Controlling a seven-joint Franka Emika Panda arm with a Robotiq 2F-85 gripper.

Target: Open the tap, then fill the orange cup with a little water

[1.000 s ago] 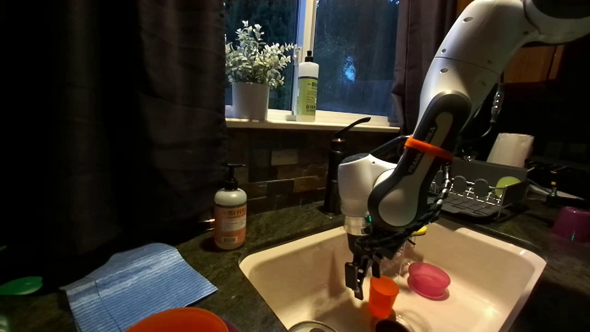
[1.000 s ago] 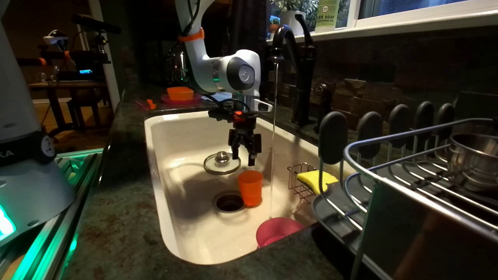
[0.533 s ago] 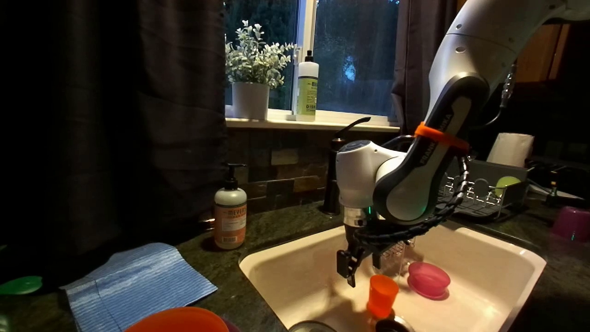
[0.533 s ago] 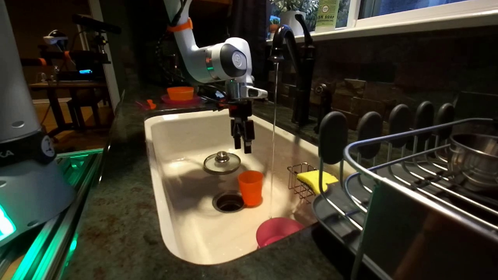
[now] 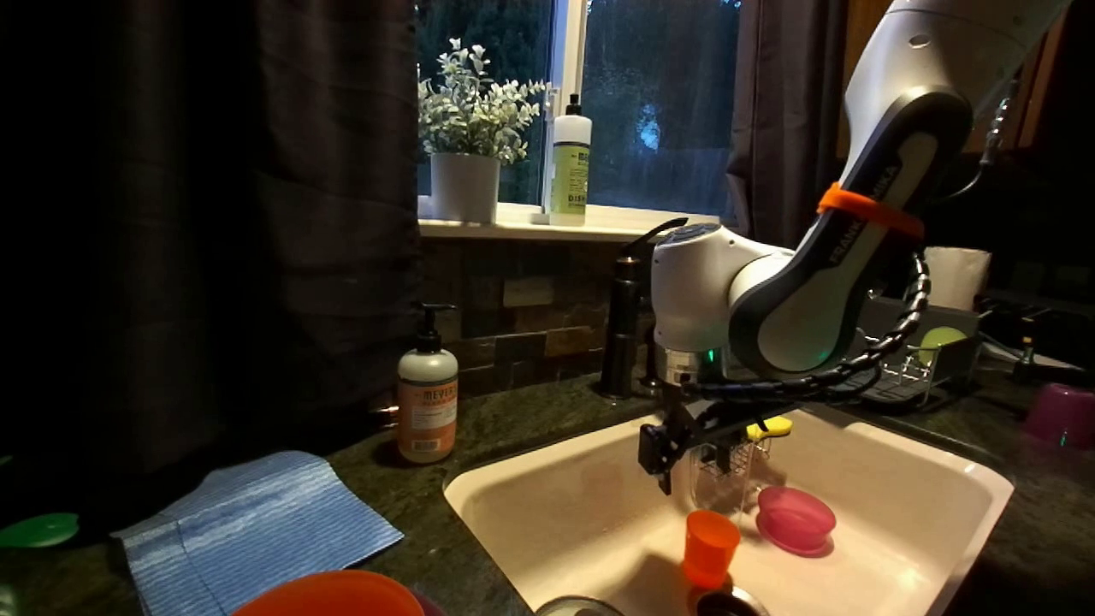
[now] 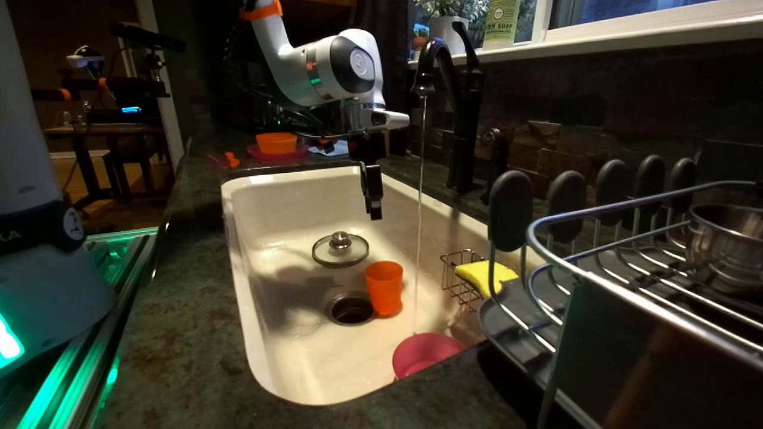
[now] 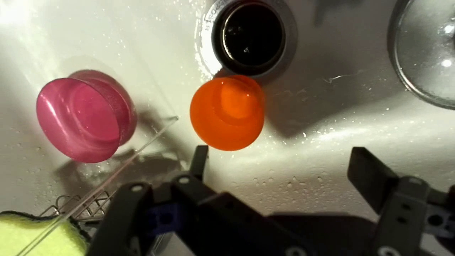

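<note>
Cup [image 6: 384, 288]: orange, upright in the sink [image 6: 316, 202], just beside the drain [image 6: 350, 310].
Claw [image 7: 279, 153]: spread apart, empty, above the cup's level.
Drain: descending off-centre, we may tip the cup towards it.
Tap [image 6: 466, 113]: running; we risk overfilling by lingering under its water [image 6: 420, 190].

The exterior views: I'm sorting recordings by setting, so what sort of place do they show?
Most likely a kitchen, perhaps in a home: the tap is running into a white sink, and a dish rack stands beside it.
</note>
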